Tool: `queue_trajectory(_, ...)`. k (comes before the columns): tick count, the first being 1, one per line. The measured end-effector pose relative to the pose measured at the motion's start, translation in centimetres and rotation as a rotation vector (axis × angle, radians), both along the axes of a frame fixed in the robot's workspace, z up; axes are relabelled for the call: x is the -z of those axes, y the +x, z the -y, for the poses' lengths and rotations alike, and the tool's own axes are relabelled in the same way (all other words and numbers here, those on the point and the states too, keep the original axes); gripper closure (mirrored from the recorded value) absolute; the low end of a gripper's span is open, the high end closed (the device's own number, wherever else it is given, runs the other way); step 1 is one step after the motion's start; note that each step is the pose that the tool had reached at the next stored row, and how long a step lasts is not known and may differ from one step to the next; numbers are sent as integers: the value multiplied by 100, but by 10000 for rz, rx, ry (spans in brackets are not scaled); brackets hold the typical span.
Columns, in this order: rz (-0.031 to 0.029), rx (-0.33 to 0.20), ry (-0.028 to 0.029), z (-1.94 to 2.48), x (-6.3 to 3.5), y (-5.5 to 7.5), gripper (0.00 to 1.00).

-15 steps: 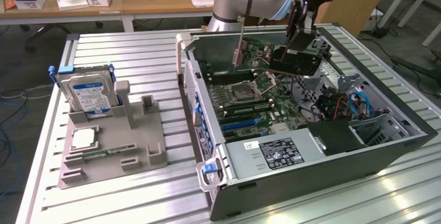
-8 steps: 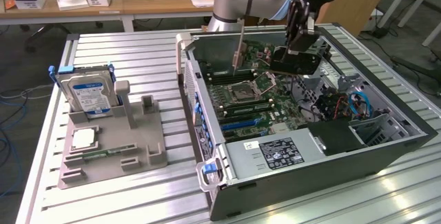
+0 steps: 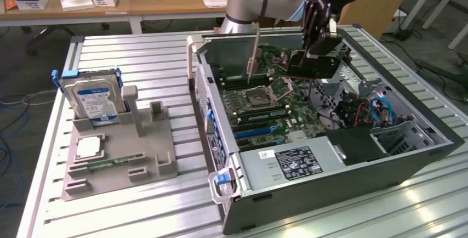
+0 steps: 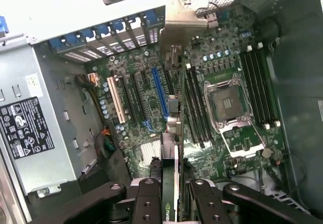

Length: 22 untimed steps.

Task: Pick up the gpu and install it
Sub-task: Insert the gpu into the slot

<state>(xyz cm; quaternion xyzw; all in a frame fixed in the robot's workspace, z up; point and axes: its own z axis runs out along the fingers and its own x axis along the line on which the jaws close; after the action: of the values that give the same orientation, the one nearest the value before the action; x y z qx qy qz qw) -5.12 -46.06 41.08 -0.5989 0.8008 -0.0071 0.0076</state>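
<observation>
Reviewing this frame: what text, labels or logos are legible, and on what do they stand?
"NVID", a logo cut off at the picture's edge: on the gpu, gripped by the gripper.
Power supply label: print and symbols, too small to read.
Hard drive, blue label: too blurred to read.
Motherboard markings: too small to read.

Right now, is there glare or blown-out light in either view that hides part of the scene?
Exterior view: glare streaks on the ribbed metal table near the computer case, nothing hidden. Wrist view: the area beyond the case wall is blown out white; the motherboard is evenly lit, and the gpu between the gripper fingers reads clearly.
</observation>
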Motion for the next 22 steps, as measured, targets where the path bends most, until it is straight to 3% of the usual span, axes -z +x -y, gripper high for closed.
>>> queue_trajectory(22, 17, -2424, 0, 31, 22, -2, 74)
